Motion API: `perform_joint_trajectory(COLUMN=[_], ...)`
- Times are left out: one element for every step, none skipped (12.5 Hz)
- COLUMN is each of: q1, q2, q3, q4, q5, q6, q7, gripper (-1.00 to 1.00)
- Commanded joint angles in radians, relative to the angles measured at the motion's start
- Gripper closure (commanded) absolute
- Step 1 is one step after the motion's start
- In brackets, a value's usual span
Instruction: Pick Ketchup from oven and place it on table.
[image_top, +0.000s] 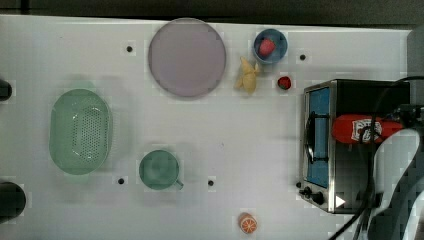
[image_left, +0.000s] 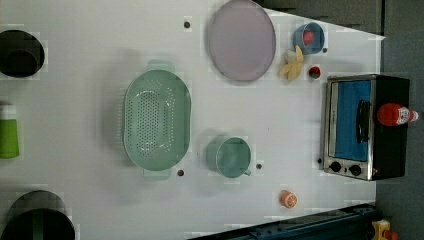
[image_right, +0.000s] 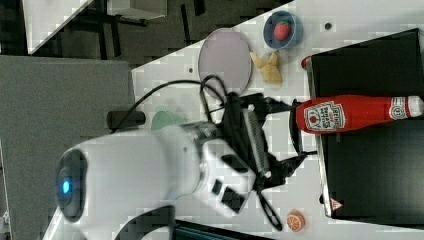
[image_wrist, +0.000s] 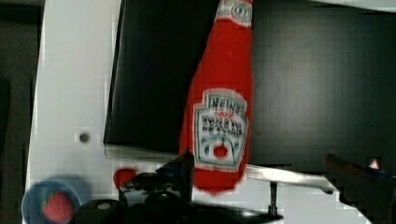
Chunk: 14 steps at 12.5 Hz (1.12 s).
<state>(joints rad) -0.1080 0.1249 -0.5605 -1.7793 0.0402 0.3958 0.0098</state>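
The white arm (image_right: 150, 165) looms closest, its gripper (image_right: 287, 132) spread wide and holding nothing, just short of the ketchup (image_right: 350, 114) — a red bottle lying on the oven (image_right: 370, 170) roof near the front edge, above the door, not inside. The table (image_top: 225, 125) beyond carries a colander (image_top: 80, 131), mug (image_top: 159, 170) and plate (image_top: 187, 57). The approach looks underway: the fingers would do best to straddle the bottle's broad labelled body squarely — not the tapering neck — before closing, lest it roll.

Green colander (image_top: 80, 131), mug (image_top: 159, 169), plate (image_top: 186, 56)
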Motion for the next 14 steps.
perform_joint_trajectory(q1=[-0.001, -0.011, -0.021, -0.029, -0.036, -0.041, -0.043, -0.046, -0.046, -0.047, -0.05, -0.05, -0.05, -0.05], q2=[0.099, 0.133, 0.164, 0.19, 0.211, 0.229, 0.244, 0.258, 0.269, 0.274, 0.279, 0.28, 0.281, 0.281], q3=[-0.001, -0.002, -0.002, -0.003, -0.003, -0.003, -0.003, -0.003, 0.0, -0.001, -0.003, 0.0, 0.002, 0.002], q4=[0.06, 0.067, 0.07, 0.07, 0.07, 0.069, 0.068, 0.065, 0.064, 0.055, 0.046, 0.041, 0.036, 0.03], q5=[0.088, 0.12, 0.147, 0.157, 0.157, 0.157, 0.163, 0.168, 0.178, 0.179, 0.187, 0.192, 0.192, 0.192], q6=[0.004, 0.006, 0.019, 0.035, 0.066, 0.083, 0.088, 0.083, 0.083, 0.083, 0.086, 0.085, 0.091, 0.109], q7=[0.026, 0.026, 0.026, 0.026, 0.026, 0.026, 0.026, 0.026, 0.026, 0.026, 0.026, 0.026, 0.026, 0.026], gripper=[-1.0, -1.0, -1.0, -1.0, -1.0, -1.0, -1.0, -1.0, -1.0, -1.0, -1.0, -1.0, -1.0, -0.92])
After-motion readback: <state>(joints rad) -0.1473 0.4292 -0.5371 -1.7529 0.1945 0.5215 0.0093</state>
